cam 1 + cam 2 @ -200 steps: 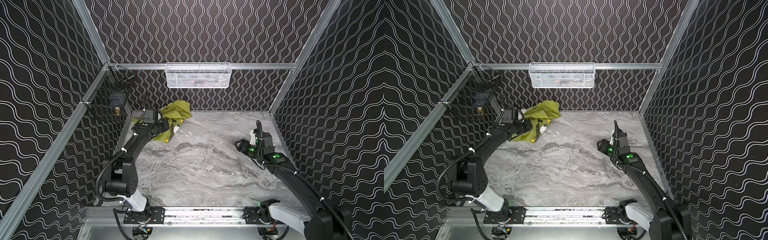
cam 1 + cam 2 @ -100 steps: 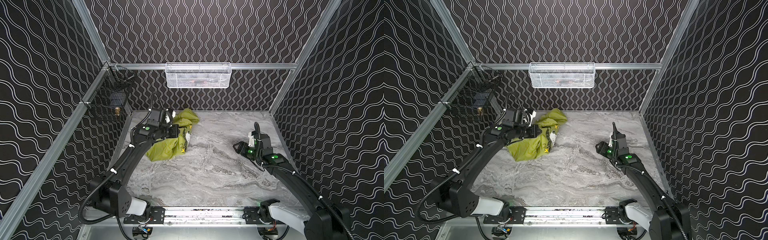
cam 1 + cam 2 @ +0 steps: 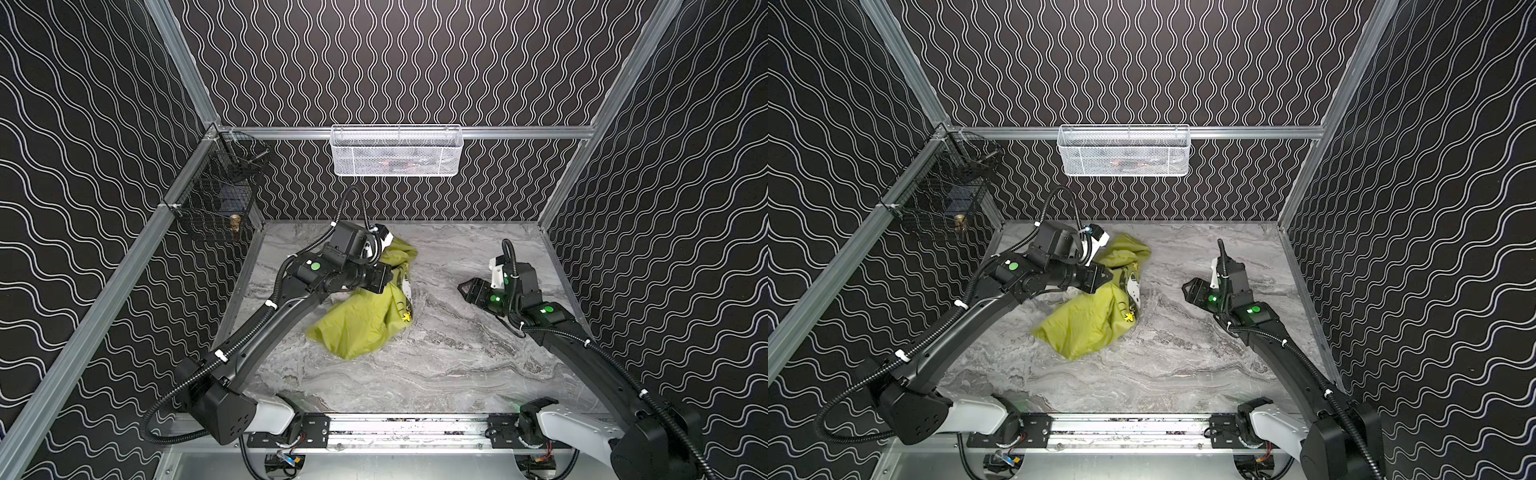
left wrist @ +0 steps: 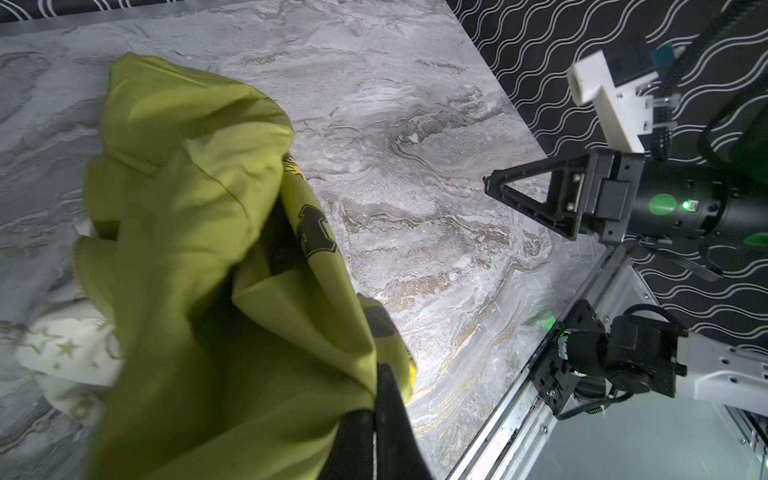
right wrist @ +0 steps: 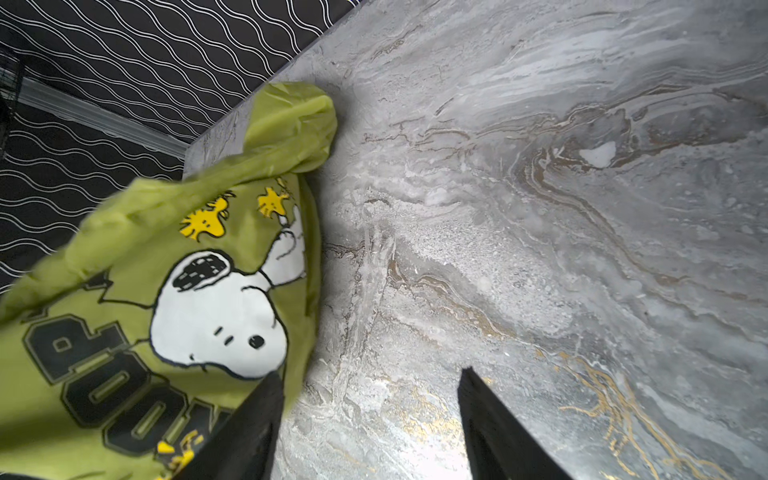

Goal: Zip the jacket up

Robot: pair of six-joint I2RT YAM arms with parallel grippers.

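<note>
Pinching a fold of the jacket [image 3: 361,328], the left gripper [image 4: 380,370] is pressed together on the cloth. The crumpled jacket sits left of centre in both top views, on the table [image 3: 436,374]. The right gripper [image 5: 370,374], at centre right, is spread and empty.

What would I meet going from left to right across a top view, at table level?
black wire basket → jacket → right end effector, open
</note>
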